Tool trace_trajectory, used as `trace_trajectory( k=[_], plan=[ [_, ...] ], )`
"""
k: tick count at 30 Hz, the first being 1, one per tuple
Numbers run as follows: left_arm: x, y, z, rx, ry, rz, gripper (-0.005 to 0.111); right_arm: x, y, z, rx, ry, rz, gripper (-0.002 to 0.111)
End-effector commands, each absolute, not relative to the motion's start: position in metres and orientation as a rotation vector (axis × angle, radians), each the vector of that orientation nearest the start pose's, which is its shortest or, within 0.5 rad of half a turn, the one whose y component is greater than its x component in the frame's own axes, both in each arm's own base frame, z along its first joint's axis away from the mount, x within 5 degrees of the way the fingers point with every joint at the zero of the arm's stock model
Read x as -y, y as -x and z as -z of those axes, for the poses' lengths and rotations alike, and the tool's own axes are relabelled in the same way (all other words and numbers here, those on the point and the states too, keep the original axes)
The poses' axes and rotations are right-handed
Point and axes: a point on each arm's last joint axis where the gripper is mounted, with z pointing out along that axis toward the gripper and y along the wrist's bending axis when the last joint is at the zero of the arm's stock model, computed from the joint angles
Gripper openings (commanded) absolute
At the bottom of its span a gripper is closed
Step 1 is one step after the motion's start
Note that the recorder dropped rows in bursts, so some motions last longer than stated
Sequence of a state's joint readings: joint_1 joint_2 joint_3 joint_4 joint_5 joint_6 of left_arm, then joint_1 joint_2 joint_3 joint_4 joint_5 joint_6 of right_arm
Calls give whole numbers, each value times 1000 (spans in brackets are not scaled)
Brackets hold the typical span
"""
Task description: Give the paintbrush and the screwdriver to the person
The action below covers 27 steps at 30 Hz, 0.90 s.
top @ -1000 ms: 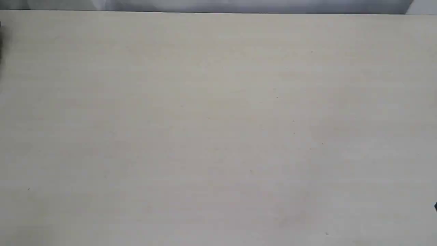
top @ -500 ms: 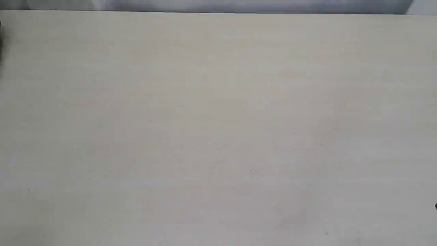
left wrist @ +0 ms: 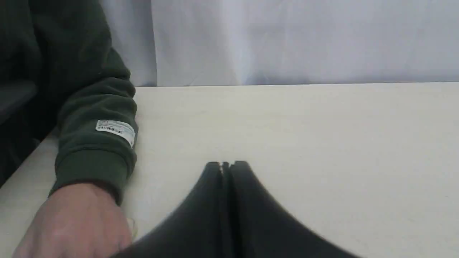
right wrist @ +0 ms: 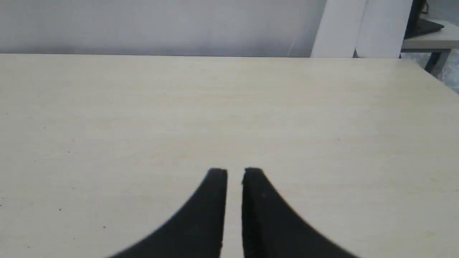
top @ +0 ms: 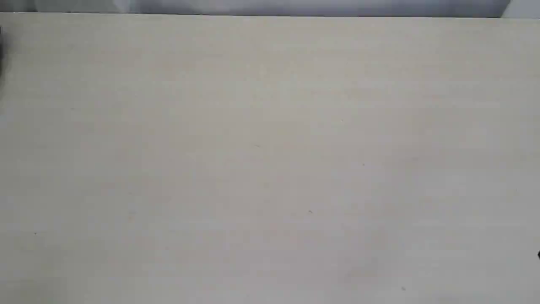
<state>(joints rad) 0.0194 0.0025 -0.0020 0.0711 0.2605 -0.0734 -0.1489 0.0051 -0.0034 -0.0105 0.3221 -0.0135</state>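
Observation:
Neither the paintbrush nor the screwdriver shows in any view. The person's hand (left wrist: 71, 222) rests on the pale table (left wrist: 304, 136), coming out of a dark green sleeve (left wrist: 93, 143) with a small white label (left wrist: 116, 129). My left gripper (left wrist: 226, 165) hovers well above the table, with that hand in its view, shut with its black fingers pressed together and nothing in them. My right gripper (right wrist: 235, 172) hovers over bare tabletop, holding nothing, its fingers drawn together with only a narrow slit between them. The exterior view shows neither gripper.
A grey-white backdrop (left wrist: 304, 39) rises behind the table's far edge. In the right wrist view, white panels (right wrist: 362, 28) and another desk (right wrist: 426, 37) stand beyond the far corner. The exterior view shows tabletop, a strip of backdrop along the top, and small dark slivers (top: 1, 46) at its left and right edges.

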Motion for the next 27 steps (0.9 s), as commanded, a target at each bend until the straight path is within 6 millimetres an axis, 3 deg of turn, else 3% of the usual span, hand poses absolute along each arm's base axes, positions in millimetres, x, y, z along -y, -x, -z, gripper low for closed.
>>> trace_trajectory(
  k=[1, 27],
  plan=[
    [-2, -55, -191, -1731, 29, -18, 0, 8, -53, -184, -1802, -111, 126, 10],
    [-2, -55, -191, -1733, 31, -15, 0, 5, -54, -184, -1809, -59, 87, 10]
  ],
)
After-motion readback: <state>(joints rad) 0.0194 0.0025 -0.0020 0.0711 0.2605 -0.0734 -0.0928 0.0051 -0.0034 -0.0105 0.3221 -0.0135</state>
